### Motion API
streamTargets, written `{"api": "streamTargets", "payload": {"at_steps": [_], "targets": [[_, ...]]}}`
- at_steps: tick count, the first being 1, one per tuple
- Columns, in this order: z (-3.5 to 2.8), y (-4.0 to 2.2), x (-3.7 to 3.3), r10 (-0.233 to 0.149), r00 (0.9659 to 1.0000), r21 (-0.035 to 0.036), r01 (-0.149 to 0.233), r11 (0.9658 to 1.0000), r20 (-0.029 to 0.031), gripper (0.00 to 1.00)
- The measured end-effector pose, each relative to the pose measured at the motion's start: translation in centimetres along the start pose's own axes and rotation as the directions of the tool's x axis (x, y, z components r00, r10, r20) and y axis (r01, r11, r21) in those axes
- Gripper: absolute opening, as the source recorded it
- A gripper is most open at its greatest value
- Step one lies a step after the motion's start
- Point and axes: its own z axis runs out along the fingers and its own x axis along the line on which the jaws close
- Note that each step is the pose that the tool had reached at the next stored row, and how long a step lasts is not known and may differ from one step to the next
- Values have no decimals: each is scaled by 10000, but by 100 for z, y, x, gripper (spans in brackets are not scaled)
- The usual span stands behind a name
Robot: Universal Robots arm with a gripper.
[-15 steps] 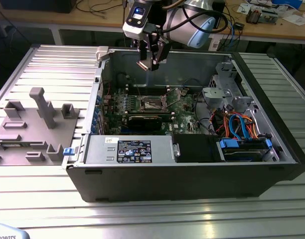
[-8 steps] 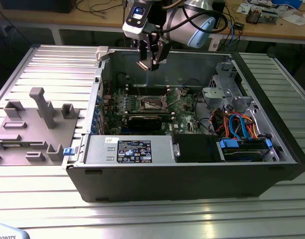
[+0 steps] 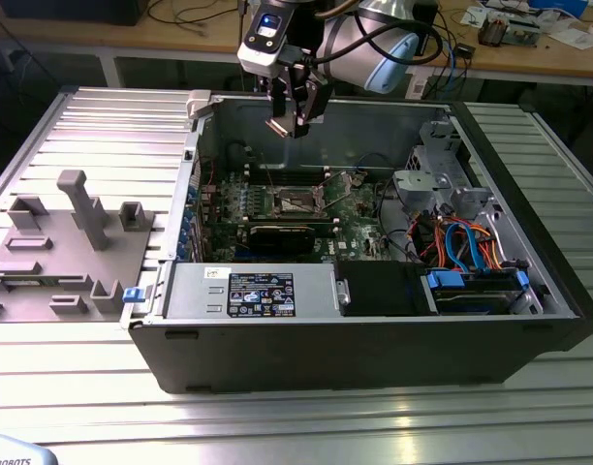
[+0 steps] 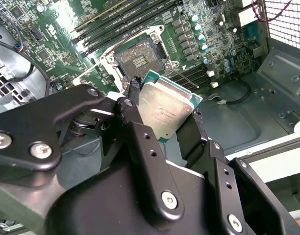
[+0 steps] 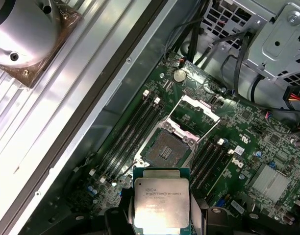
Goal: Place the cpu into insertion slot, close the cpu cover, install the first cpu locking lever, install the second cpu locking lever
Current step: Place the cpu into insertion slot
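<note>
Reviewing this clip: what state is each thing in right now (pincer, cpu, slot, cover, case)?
pincer: shut on the cpu, gripping two opposite edges.
cpu: held in the air, not yet seated.
insertion slot: empty, contacts exposed.
cpu cover: swung open, clear of the slot.
computer case: side panel off, interior exposed.
</note>
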Motion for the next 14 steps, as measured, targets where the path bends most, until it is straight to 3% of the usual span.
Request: {"api": "streamTargets", "payload": {"at_steps": [14], "targets": [[0, 0, 0, 103, 9999, -2, -103, 9999, 4, 55]]}}
